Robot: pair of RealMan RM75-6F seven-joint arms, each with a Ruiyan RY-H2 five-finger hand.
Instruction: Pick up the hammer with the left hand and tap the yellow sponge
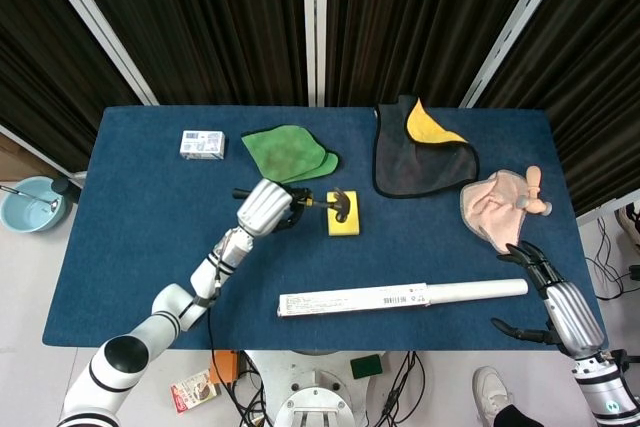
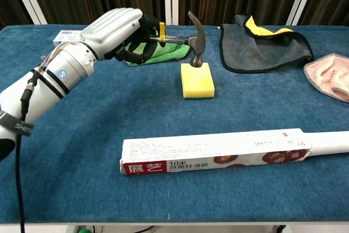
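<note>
While the left robot hand (image 2: 117, 28) grips the hammer (image 2: 191, 36) mid-frame, its head hovers above the yellow sponge (image 2: 197, 79): tap lightly, squarely.

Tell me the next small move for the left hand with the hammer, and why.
Probably lower the hammer slightly onto the yellow sponge. The left hand grips the handle, and the head appears to hover above the sponge's far edge, so the tap has yet to land.
</note>
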